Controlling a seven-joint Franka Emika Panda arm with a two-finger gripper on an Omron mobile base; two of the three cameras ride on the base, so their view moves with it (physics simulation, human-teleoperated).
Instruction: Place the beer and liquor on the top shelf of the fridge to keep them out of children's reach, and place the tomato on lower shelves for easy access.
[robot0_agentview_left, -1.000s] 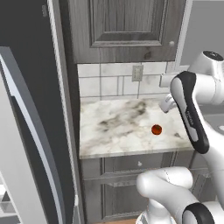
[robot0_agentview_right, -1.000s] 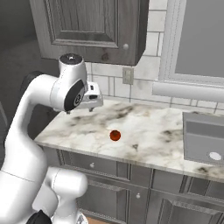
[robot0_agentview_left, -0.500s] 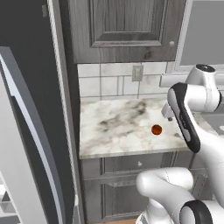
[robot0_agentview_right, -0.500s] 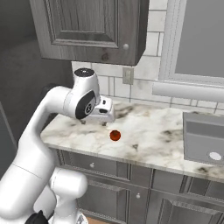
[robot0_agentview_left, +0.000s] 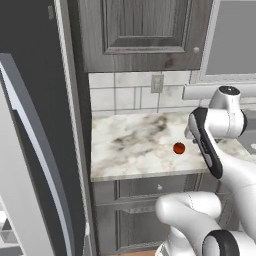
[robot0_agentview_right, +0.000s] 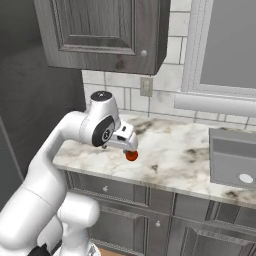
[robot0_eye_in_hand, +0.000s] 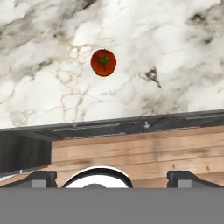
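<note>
The tomato (robot0_agentview_left: 179, 148) lies on the marble counter (robot0_agentview_left: 130, 150), a small red ball with a dark green top spot. In the hand view the tomato (robot0_eye_in_hand: 103, 62) sits above centre, well ahead of my fingertips (robot0_eye_in_hand: 41, 177). My gripper (robot0_eye_in_hand: 112, 177) is open, its tips wide apart with nothing between them. In the right base view the gripper (robot0_agentview_right: 128, 146) hangs just above and left of the tomato (robot0_agentview_right: 131, 156), apart from it. The fridge (robot0_agentview_left: 35, 150) stands at the left with its curved handle (robot0_agentview_left: 27, 130). Beer and liquor are out of view.
The counter's front edge (robot0_eye_in_hand: 131, 119) and the drawers (robot0_agentview_right: 115, 192) below it lie under my hand. A sink (robot0_agentview_right: 232, 160) sits at the counter's right end. An upper cabinet (robot0_agentview_right: 100, 35) hangs overhead, and a wall outlet (robot0_agentview_right: 146, 86) is on the tiles.
The arm has swung down and to the right, bringing the hand nearer to the tomato, but not yet over it. The tomato has not moved.
</note>
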